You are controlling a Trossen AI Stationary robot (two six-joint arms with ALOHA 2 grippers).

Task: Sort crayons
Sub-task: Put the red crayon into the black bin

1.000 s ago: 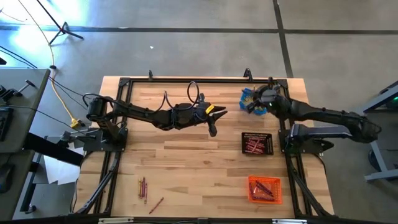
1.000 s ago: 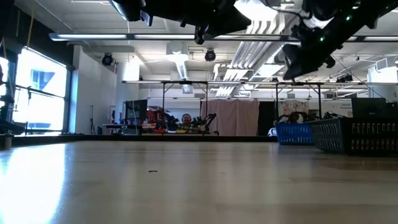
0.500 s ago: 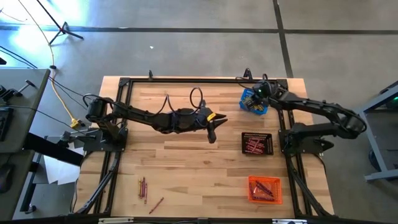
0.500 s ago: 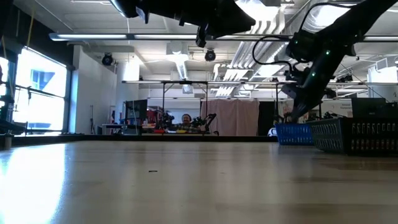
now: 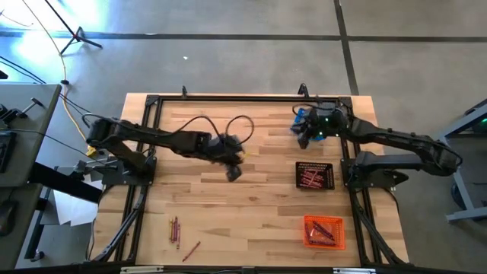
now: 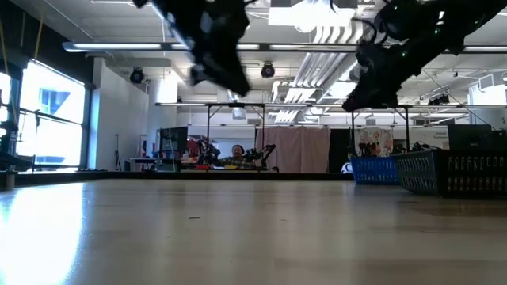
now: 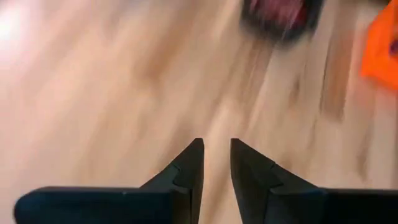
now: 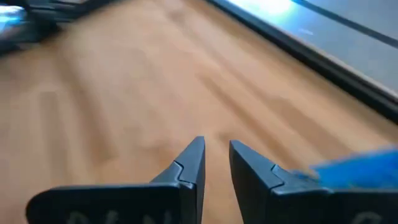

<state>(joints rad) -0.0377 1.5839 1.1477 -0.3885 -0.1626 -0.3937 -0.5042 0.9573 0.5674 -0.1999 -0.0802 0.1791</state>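
Observation:
Several loose red/pink crayons (image 5: pixel 176 228) lie on the wood near the table's front left, with one more (image 5: pixel 190 250) beside them. More red crayons fill the black basket (image 5: pixel 314 175) and the orange basket (image 5: pixel 323 231). My left gripper (image 5: pixel 233 173) hangs over bare wood at mid-table, its fingers (image 7: pixel 216 144) close together and holding nothing. My right gripper (image 5: pixel 301 135) hangs just left of the blue basket (image 5: pixel 299 116), its fingers (image 8: pixel 216 143) also close together and empty. Both are well above the table in the low view.
The three baskets stand along the table's right side: blue at the far end (image 6: pixel 372 169), black in the middle (image 6: pixel 451 172), orange nearest the front. A black frame (image 5: pixel 228 97) runs round the table's edge. Bare wood lies between my left gripper and the loose crayons.
My left gripper has swung from mid-table toward the table's left and near edges. My right gripper dipped toward the blue basket, then rose and went a little toward the table's left.

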